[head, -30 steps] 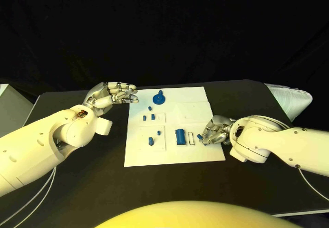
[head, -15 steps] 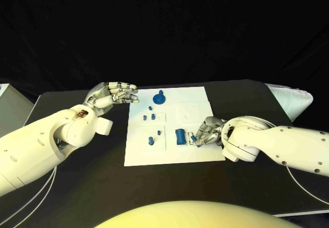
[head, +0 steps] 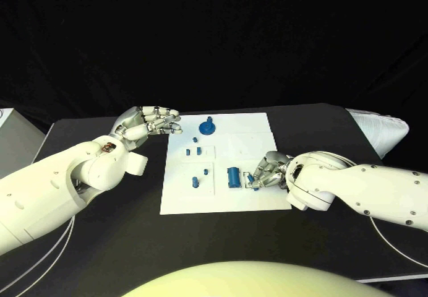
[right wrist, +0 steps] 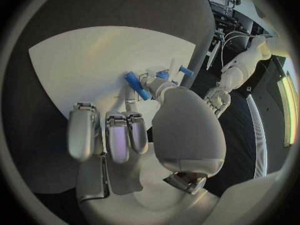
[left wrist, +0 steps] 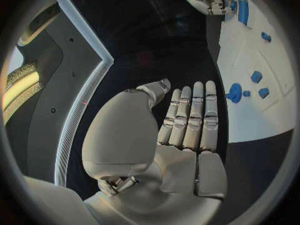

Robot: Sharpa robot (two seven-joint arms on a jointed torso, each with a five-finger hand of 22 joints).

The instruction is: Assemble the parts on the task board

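On the black table (head: 107, 223), your task board (head: 254, 198) lies centred. Your right hand (head: 270, 170) pinches a small blue part (head: 252, 180) beside the blue block (head: 234, 177), likely to seat it. Your left hand (head: 147, 122) hovers off-board, fingers loosely curled, empty.

A black table (head: 107, 229) carries the things. Directly on it lies a white task board (head: 223, 201), a flat plate set near the table's middle, its bare lower part plain white. Near the table's right end there is a pale padded thing (head: 385, 133), touching or just beside the edge.
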